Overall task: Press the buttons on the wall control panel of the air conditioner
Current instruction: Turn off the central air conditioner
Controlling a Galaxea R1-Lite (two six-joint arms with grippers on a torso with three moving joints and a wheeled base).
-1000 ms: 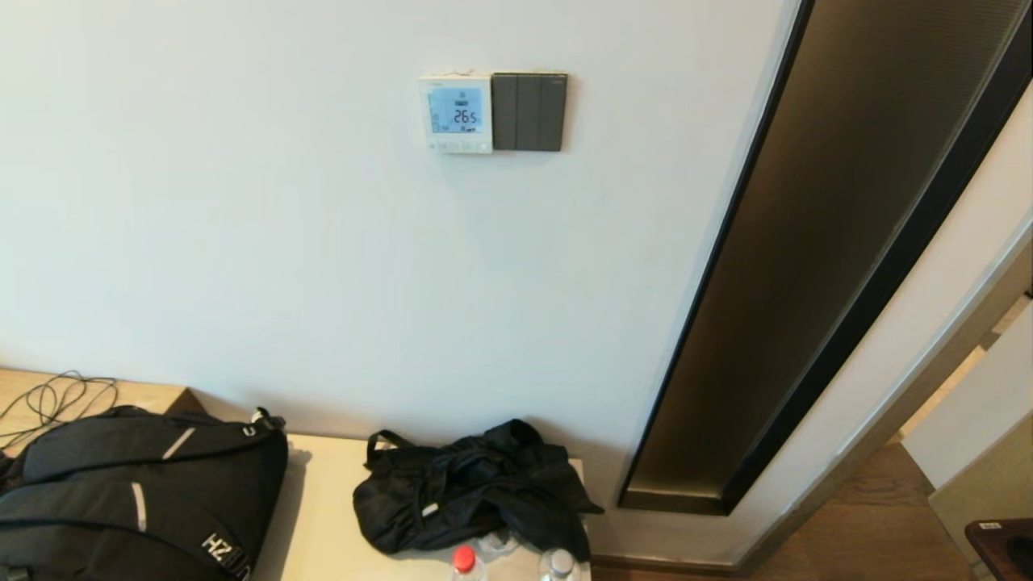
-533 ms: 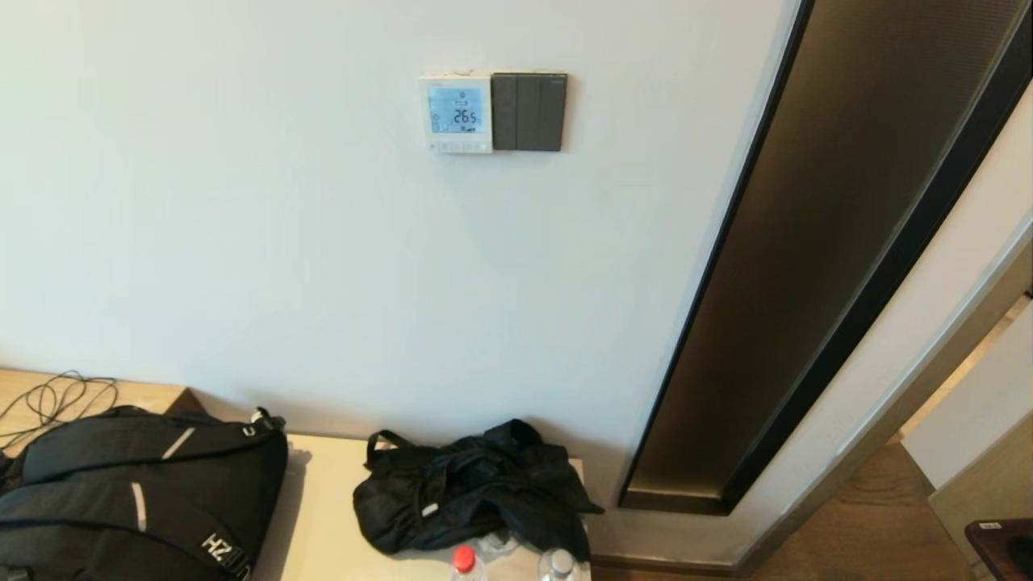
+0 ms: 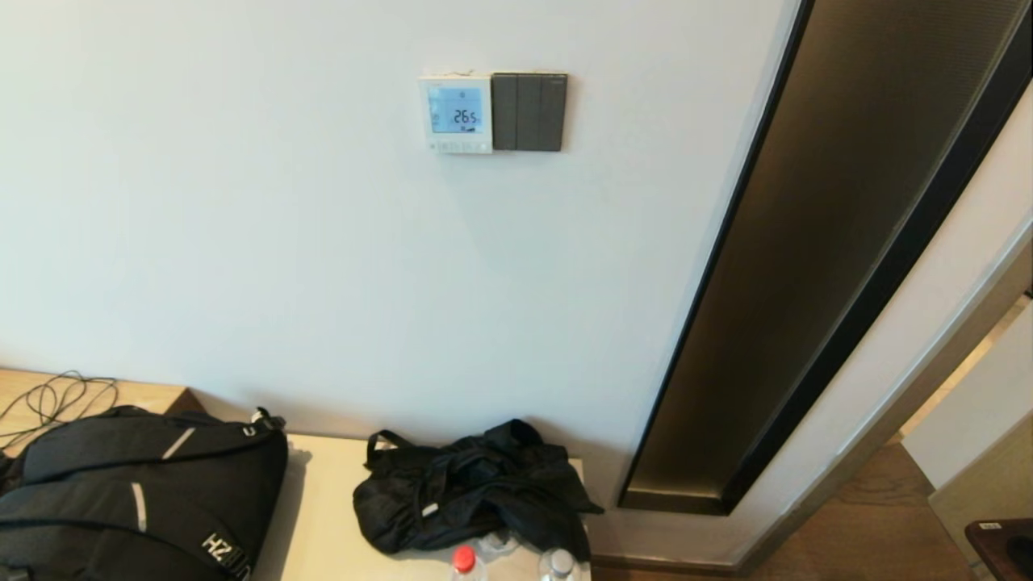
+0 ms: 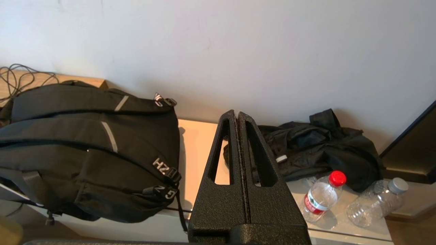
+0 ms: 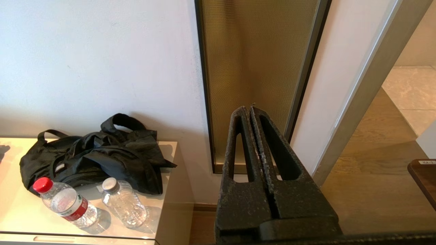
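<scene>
The white air conditioner control panel (image 3: 456,114) hangs high on the wall, with a lit blue screen reading 26.5 and a row of small buttons (image 3: 458,147) under it. A dark grey switch plate (image 3: 529,112) sits right beside it. Neither arm shows in the head view. My left gripper (image 4: 237,114) is shut and empty, low over the cabinet, facing the wall. My right gripper (image 5: 248,109) is shut and empty, low, facing the gold mesh panel. The control panel is out of both wrist views.
A cream cabinet (image 3: 323,516) below the panel holds a black backpack (image 3: 137,492), a crumpled black bag (image 3: 476,484) and two plastic bottles (image 4: 323,195). A dark-framed gold mesh panel (image 3: 815,266) stands to the right. Cables (image 3: 48,399) lie at the left.
Fewer icons show on the panel's screen now; the reading stays 26.5. Nothing else has moved in the head view.
</scene>
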